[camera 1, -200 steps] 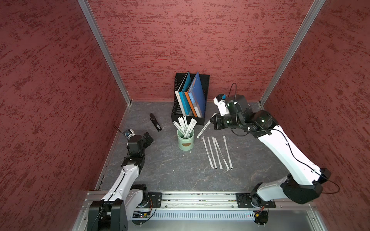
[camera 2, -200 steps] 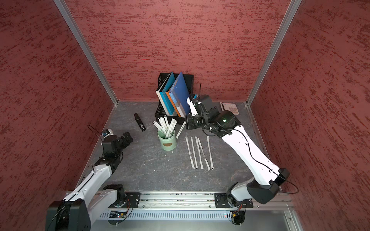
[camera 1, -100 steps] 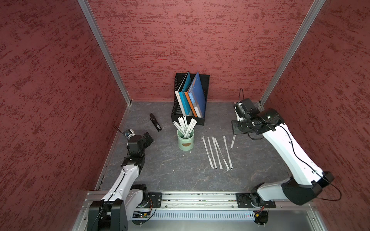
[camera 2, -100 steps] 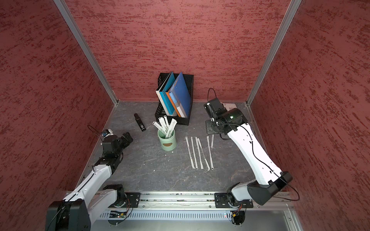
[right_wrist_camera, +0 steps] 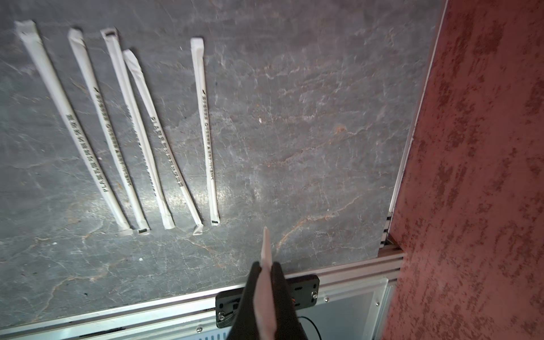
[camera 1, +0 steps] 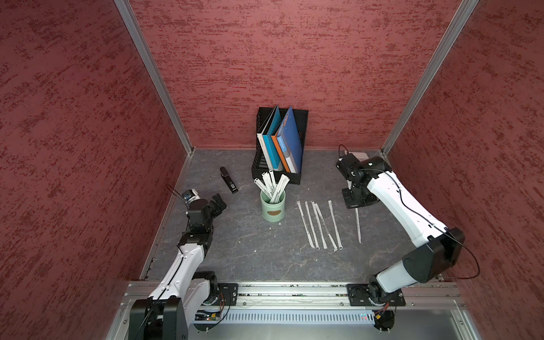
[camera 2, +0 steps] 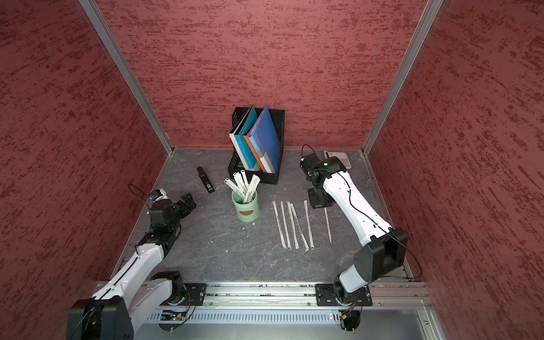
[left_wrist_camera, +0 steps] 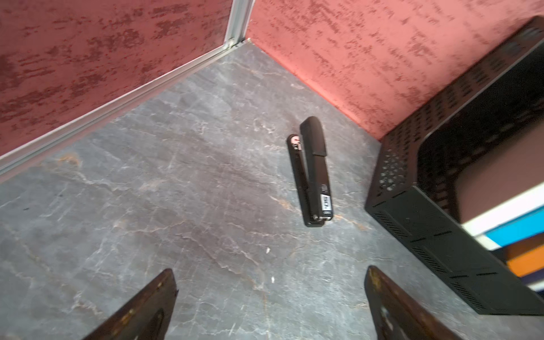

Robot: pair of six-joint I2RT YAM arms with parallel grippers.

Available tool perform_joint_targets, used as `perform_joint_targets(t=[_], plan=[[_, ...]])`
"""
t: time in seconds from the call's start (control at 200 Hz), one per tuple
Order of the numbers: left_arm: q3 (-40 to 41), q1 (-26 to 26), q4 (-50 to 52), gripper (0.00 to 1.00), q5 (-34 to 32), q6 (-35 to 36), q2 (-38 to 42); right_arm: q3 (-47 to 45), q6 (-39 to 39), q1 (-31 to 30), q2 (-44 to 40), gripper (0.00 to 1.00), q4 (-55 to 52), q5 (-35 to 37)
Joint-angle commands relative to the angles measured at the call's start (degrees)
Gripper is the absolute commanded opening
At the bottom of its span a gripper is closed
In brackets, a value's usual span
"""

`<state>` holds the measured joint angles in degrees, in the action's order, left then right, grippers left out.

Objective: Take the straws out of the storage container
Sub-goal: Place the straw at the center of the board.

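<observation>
Right gripper (right_wrist_camera: 266,265) pinches one straw (right_wrist_camera: 265,250) near five laid straws (right_wrist_camera: 205,126); left gripper (left_wrist_camera: 269,269) gapes wide, empty.

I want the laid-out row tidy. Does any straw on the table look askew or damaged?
Yes. One straw in the row of five slants across, its far end crowding its neighbour, while the others lie roughly parallel. Its end nearer the rail looks creased. Nothing else stands out.
</observation>
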<state>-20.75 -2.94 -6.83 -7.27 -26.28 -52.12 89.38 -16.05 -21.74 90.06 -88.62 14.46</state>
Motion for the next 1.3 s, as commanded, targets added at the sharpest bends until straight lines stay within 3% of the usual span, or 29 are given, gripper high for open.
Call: perform_joint_targets(t=[0.0, 0.21, 0.381, 0.616, 0.852, 1.132, 1.292], plan=[[1.64, -0.36, -4.96, 0.99, 6.37, 3.29, 1.55, -1.71, 2.08, 1.45, 1.56, 0.0, 2.08, -3.79], [-1.56, 0.76, -2.42, 0.99, 20.45, 6.72, 0.13, -1.8, 4.93, 3.98, 6.28, 0.0, 5.5, -8.58], [-6.66, 6.88, 6.39, 1.0, 26.01, 11.46, 6.36, 1.22, 7.29, 5.22, 12.85, 0.0, 6.98, -11.98], [-7.27, 15.8, 13.24, 0.99, 25.12, 10.89, 18.86, 5.51, 9.27, 7.47, 23.01, 0.0, 8.11, -12.56], [-10.2, 21.52, 20.41, 0.99, 23.2, 9.98, 26.62, 5.63, 10.35, 10.49, 27.31, 0.0, 10.67, -14.31], [-14.66, 27.54, 22.99, 1.0, 23.23, 11.96, 25.09, 4.86, 10.63, 13.39, 30.22, 0.02, 14.02, -16.3], [-15.89, 30.98, 25.65, 1.0, 18.62, 12.48, 22.79, 4.48, 10.44, 14.15, 30.69, 0.08, 15.31, -16.66]])
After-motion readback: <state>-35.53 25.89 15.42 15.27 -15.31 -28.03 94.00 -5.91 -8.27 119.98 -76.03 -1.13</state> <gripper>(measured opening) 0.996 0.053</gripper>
